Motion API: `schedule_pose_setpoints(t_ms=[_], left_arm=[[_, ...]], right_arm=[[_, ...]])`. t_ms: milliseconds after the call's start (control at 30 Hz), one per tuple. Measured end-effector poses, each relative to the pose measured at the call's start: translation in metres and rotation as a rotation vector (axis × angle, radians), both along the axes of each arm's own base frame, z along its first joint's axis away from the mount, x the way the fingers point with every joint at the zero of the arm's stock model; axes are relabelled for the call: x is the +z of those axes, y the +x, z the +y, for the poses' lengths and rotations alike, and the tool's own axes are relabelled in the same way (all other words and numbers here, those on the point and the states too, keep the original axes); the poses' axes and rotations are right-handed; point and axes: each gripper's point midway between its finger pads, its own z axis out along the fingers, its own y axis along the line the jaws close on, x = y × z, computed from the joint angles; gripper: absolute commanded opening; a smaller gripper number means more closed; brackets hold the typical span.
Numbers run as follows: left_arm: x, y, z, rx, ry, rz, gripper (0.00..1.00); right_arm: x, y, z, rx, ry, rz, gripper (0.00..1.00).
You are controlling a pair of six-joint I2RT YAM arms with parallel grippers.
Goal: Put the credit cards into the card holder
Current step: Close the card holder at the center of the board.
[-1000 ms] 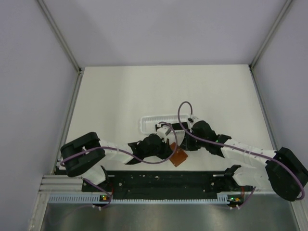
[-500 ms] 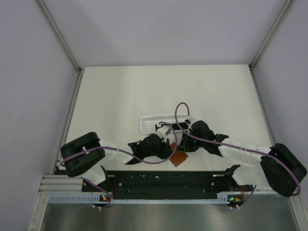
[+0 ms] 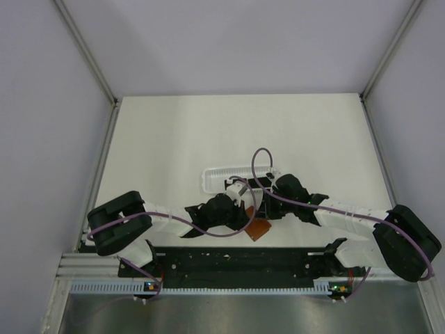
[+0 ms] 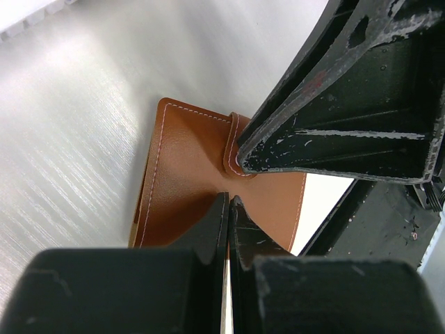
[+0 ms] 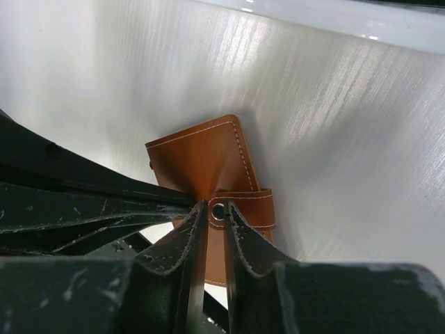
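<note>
Holder [image 3: 259, 228], brown leather folded over, lies on the table [image 3: 174, 139] just on the near side of the white basket [image 3: 215, 174]. Its clasp tab [image 5: 245, 203] lies under the narrowly parted tips of the right gripper [image 5: 216, 207], which reaches in from beyond the basket's right end. Left gripper [image 4: 228, 202], coming from beyond the basket's left end, is clenched tight, its tips meeting at the holder's edge.

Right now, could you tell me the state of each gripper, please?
Left gripper: closed, tips on the card holder.
Right gripper: almost closed, tips over the card holder's clasp tab.
</note>
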Motion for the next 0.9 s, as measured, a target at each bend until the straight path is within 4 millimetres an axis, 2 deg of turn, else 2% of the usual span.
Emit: schedule_pose_setpoints(t_ms=[733,900], left_arm=[[-0.0002,0.0001,-0.0002,0.002,-0.001,0.003,0.0],[0.0003,0.0005,-0.0012,0.001,-0.003,0.002,0.0]], right_arm=[[-0.0045,-0.0013,-0.0012,0.022,-0.027,0.009,0.11],[-0.0044,-0.0021,-0.0011,0.034,-0.049,0.006,0.13]])
